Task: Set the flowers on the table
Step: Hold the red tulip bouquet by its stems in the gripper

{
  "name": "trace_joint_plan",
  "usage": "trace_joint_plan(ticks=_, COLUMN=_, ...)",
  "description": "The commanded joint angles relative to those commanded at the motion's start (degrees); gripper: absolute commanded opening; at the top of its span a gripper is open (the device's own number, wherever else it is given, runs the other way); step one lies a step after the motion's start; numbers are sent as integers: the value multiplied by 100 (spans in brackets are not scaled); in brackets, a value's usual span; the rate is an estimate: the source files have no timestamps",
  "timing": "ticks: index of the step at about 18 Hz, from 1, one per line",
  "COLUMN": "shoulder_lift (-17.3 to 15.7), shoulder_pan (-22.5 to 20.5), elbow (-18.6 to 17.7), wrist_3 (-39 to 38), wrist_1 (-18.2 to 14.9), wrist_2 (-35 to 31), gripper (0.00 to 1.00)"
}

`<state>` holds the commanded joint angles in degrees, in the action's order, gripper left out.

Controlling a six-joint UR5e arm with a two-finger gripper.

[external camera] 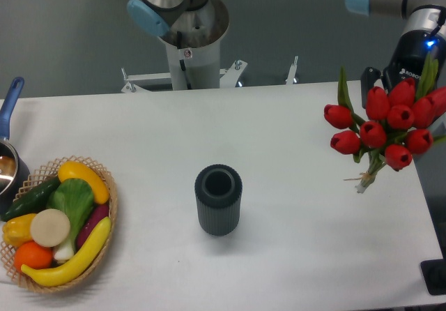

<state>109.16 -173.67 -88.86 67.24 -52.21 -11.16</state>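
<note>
Red tulip flowers [387, 126] hang at the right end of the white table [293, 137], stem ends pointing down-left, blooms hiding the pincer [411, 81] so its grip can't be told; dark ribbed vase [218, 199] upright mid-table, vegetable basket [56, 224] far left.

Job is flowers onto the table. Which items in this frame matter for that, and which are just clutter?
Belongs to the job:
- flowers, red tulips at the right, up by the gripper
- table, white top

Just lying about:
- dark vase, upright mid-table, empty
- basket of vegetables, left
- pot with blue handle, left edge
</note>
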Motion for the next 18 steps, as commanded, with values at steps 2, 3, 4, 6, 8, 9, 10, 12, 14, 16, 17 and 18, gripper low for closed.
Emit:
trace_joint_plan(ticks=2, shoulder_lift=-9, shoulder_pan=0, elbow=0, wrist_3=17, wrist_1=17, wrist_2=-52, gripper=41)
trace_joint_plan(ticks=3, shoulder_lift=-17, shoulder_pan=-9, elbow=35, wrist_3=-9, wrist_1=18, wrist_2=-157, gripper=41)
trace_joint_plan(ticks=4, shoulder_lift=-35, shoulder_pan=-44, elbow=35, wrist_3=-9, wrist_1=26, wrist_2=-306, gripper=41)
trace_joint_plan(ticks=6, shoulder_lift=-61, shoulder_pan=-53, elbow=0, wrist_3=0, wrist_1=18, wrist_2=-474, gripper=41)
trace_joint_plan(ticks=8, shoulder_lift=-70, shoulder_pan=-70, elbow=-17, wrist_3=0, wrist_1=18, wrist_2=-510, gripper=41)
trace_joint_plan(ticks=9, shoulder_lift=-114, shoulder_pan=-70, elbow=-26, wrist_3=9, wrist_1=18, wrist_2=-588, gripper=41)
trace_joint_plan(ticks=10, shoulder_lift=-158, shoulder_pan=-70, elbow=-26, wrist_3=9, wrist_1=18, wrist_2=-763, gripper=41)
trace_joint_plan(ticks=12, shoulder_lift=-220, shoulder_pan=-62, elbow=-26, wrist_3=18, wrist_1=18, wrist_2=-1211, gripper=41)
trace_joint_plan(ticks=14, shoulder_lift=-281, shoulder_pan=-53, elbow=-26, wrist_3=26, wrist_1=18, wrist_2=-1511, gripper=41)
trace_joint_plan(ticks=16, shoulder_lift=-290, shoulder_pan=-44, elbow=-35, wrist_3=35, wrist_1=18, wrist_2=-1678, gripper=41)
trace_joint_plan(ticks=17, shoulder_lift=-290, shoulder_pan=-35, elbow=-35, wrist_3=35, wrist_1=18, wrist_2=-1783, gripper=41)
trace_joint_plan(ticks=18, shoulder_lift=-290, shoulder_pan=-18, elbow=-35, wrist_3=35, wrist_1=18, wrist_2=-1906, gripper=41)
